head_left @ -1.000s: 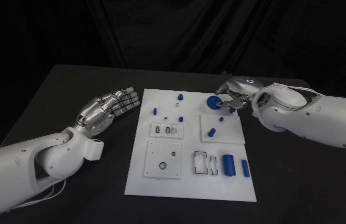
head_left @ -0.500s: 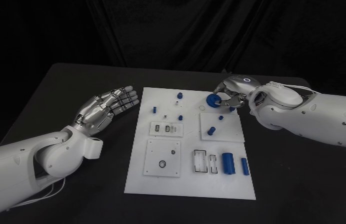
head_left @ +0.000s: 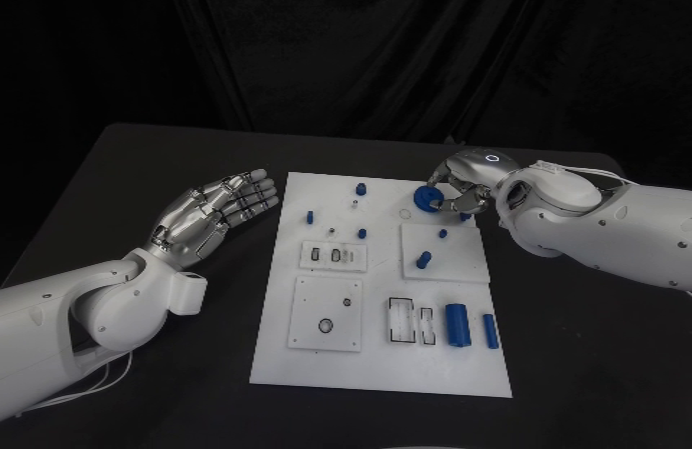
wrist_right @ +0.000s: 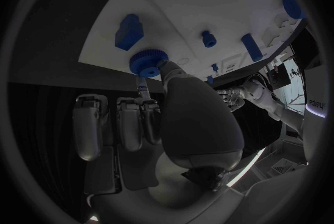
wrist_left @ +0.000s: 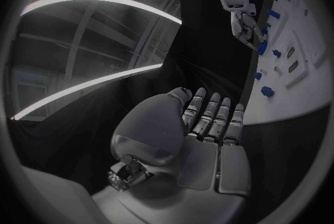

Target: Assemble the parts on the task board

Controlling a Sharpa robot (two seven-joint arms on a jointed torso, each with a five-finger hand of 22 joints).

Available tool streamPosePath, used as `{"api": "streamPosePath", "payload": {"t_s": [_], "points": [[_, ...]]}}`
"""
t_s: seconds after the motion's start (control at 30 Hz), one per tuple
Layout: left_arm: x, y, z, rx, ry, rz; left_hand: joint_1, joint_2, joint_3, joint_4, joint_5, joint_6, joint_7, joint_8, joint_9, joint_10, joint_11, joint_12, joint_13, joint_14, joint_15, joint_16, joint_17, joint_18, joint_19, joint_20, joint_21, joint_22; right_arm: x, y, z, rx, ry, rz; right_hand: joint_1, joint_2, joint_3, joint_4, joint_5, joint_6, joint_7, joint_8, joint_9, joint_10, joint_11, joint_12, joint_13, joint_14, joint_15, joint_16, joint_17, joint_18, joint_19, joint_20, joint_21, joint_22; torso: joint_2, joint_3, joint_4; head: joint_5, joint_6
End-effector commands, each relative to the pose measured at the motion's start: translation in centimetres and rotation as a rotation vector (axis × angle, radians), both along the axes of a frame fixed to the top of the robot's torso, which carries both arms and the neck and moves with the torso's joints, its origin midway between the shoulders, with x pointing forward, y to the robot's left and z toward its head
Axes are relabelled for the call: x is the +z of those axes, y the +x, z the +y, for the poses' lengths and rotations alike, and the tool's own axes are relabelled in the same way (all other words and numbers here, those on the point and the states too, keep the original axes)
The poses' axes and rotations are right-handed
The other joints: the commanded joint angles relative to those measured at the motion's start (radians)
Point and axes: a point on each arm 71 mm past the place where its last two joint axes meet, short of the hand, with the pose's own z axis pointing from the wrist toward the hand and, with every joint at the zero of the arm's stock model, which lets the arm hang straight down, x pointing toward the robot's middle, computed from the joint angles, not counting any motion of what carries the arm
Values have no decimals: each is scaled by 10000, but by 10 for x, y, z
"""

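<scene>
The white task board point(head_left: 378, 364) lies in the middle of the black table. At its far right corner my right hand point(head_left: 464, 193) pinches a blue gear point(head_left: 427, 199) between thumb and a finger, just above the board. The right wrist view shows the gear point(wrist_right: 146, 62) at the fingertips near the board's edge point(wrist_right: 104, 45), beside a blue block point(wrist_right: 128, 32). Left of the board my left hand point(head_left: 216, 211) hovers palm up, fingers spread, holding nothing. The left wrist view has the left hand point(wrist_left: 205, 135) and, far off, the right hand point(wrist_left: 245, 29) over the board point(wrist_left: 299, 84).
Loose blue parts lie on the board: a thick cylinder point(head_left: 457, 325) and a thin bar point(head_left: 490, 331) near the front right, a peg point(head_left: 423, 261) on the right square plate, and small pegs point(head_left: 359, 191) point(head_left: 307, 217) farther back. Black table surrounds the board.
My right hand with the gear has barely moved. The left hand has stayed where it was.
</scene>
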Motion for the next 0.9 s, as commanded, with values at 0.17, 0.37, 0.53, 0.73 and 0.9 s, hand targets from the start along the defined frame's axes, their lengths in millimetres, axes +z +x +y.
{"api": "streamPosePath", "payload": {"t_s": [0.17,0.37,0.53,0.73,0.9], "points": [[16,-2,6,583,-1577,-1866,-15,-92,76,9,21,-54,71,24,5,-14,50,-2,6,5,89,36,15,-109,56,-2,35,-1,-15,-1,-2,-301,-465,691,165,-1,5,-171,40,209,-20,198,205,1040,-39,27,2632,1048,-23,25,2632,-121,426,-55,-68,1816,0,0,4,0,-24],[15,-2,7,598,-1566,-1835,-15,-92,76,9,21,-54,71,24,5,-14,50,-2,6,5,89,36,15,-109,56,-2,35,-1,-19,-2,-3,-360,-723,1103,181,66,16,-456,699,562,-92,884,832,1040,-15,27,2632,1048,0,25,2632,-117,421,-39,-85,1817,2,3,7,16,-20],[15,-2,9,642,-1587,-1794,-26,-95,103,14,13,-72,84,17,3,-29,52,-12,4,3,96,44,15,-117,62,-2,38,-1,-20,-3,-3,-340,-832,1306,118,147,104,-674,1507,487,-191,1504,1504,1040,-93,27,2632,1048,-69,25,2632,-116,423,-93,-95,1826,3,2,1,37,-1],[15,-2,10,684,-1590,-1786,-26,-95,103,14,13,-72,84,17,3,-29,52,-12,4,3,96,44,15,-117,62,-2,38,-1,-15,-8,0,-172,-613,1099,52,170,212,-840,1816,333,-267,2020,2119,1040,-163,27,2632,1048,-130,25,2632,-127,453,-145,-78,1867,-8,1,-11,43,0],[15,-2,11,706,-1576,-1782,-30,-97,116,15,11,-66,89,18,4,-22,55,-5,5,13,100,58,18,-121,68,-2,42,0,3,-12,11,256,-305,621,-149,160,215,-779,1729,237,-332,2294,2473,1040,-220,27,2632,1048,-178,25,2632,-157,527,-185,-12,1960,-6,6,-18,8,-68]]}}
